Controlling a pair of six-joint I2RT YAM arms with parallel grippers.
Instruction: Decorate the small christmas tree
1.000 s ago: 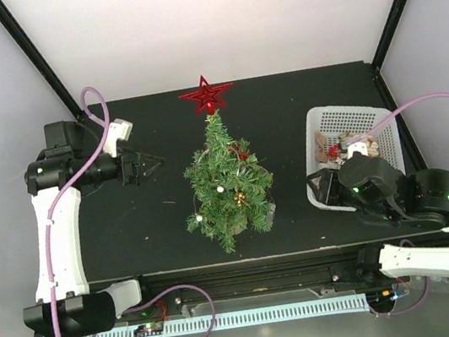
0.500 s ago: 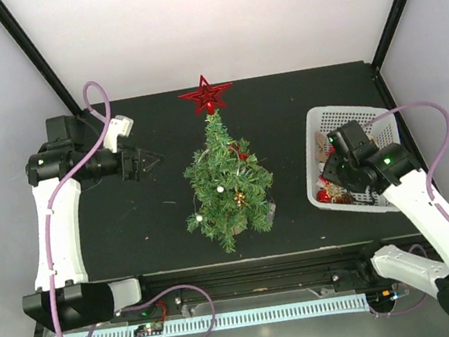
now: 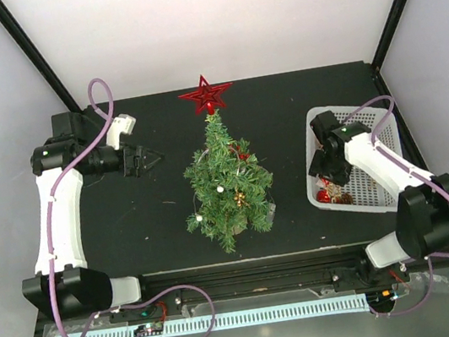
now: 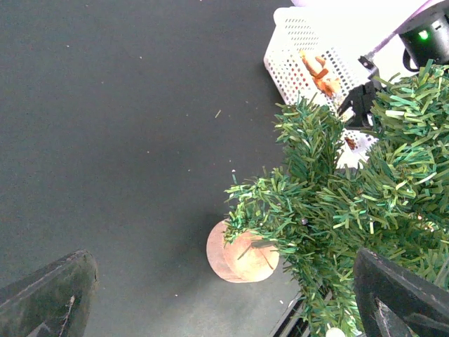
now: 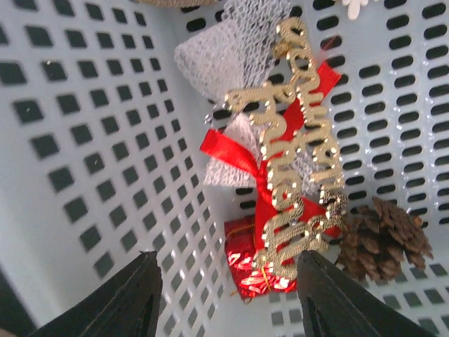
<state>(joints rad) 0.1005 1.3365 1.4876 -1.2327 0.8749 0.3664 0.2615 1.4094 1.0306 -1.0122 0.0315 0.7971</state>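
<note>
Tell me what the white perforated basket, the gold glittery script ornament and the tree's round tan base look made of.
White perforated basket: likely moulded plastic, smooth walls, even rows of holes. Gold glittery script ornament: sparkly glitter coat; core unclear. Round tan base: looks like wood, matte with faint grain lines.

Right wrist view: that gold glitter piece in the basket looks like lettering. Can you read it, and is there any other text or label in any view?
gold glitter ornament: cursive script turned sideways. The letters run together, so I cannot read it with any certainty.
white basket: no label visible.
small christmas tree and red star: no text.
Nothing else is readable in any view.
</note>
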